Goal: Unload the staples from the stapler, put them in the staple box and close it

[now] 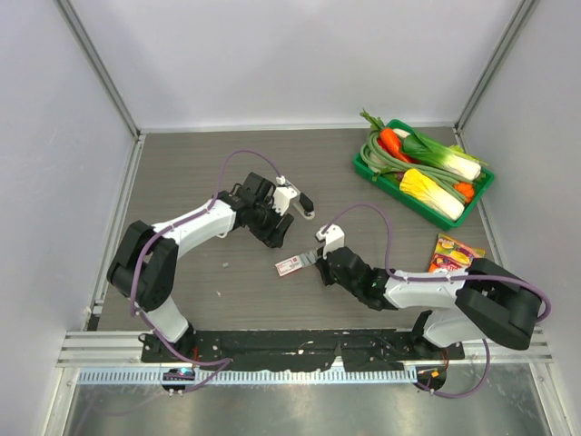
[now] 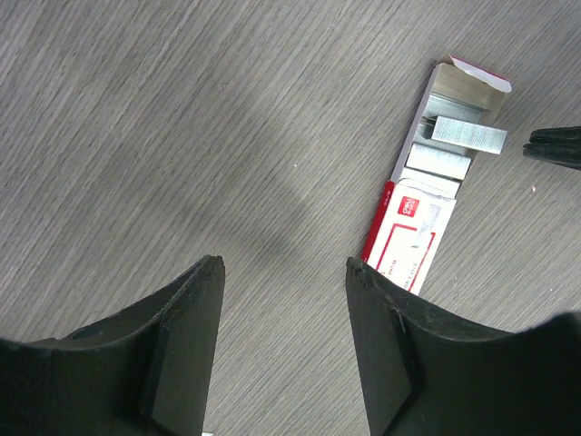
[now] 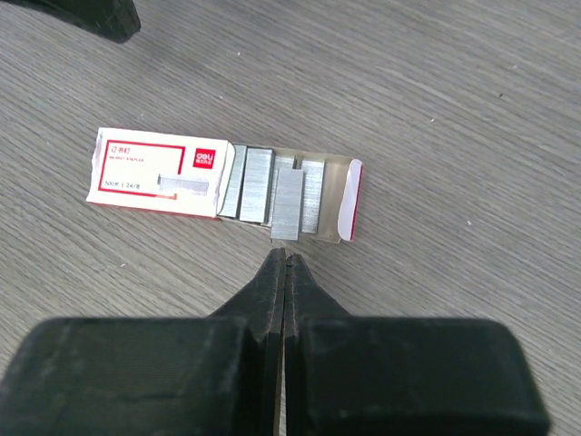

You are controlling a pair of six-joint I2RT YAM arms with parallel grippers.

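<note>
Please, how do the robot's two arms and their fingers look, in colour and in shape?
Both the left arm and the right arm have bulky black joints joined by white links. A purple cable loops along each one. A small white block sits near each wrist. The fingers are matte black, flat-faced and narrower toward the tips. No readable markings show.

Grey wood-grain table (image 1: 182, 173) between plain white walls (image 1: 290, 54).

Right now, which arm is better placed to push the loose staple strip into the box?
Right. The right gripper, shut, points straight at the strip, just short of its end. The left gripper hangs open beside the closed end of the box.
</note>
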